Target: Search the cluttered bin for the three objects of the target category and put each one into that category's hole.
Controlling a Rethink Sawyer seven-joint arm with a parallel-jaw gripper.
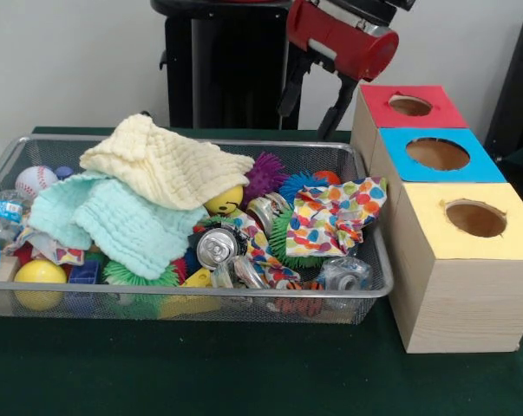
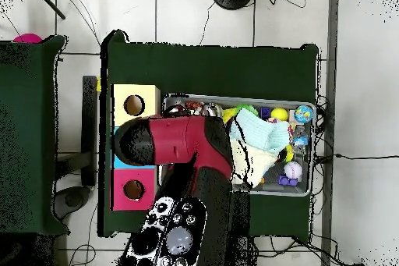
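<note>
Cluttered silver wire-mesh bin (image 1: 9, 160) on green desk (image 1: 244, 373).
Red-black arm (image 1: 343, 39) raised behind bin; gripper open and empty.

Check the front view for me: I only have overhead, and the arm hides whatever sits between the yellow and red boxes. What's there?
Observer: A blue-topped box with a round hole, standing between the red-topped box and the yellow-topped box.
Operator: The arm also covers part of the bin's box end. What's under it?
Observer: A white cloth with multicoloured dots, lying crumpled in the bin at the end nearest the boxes.
Operator: Are the box sides painted too?
Observer: No, the sides that show are bare pale wood; only the tops are coloured.
</note>
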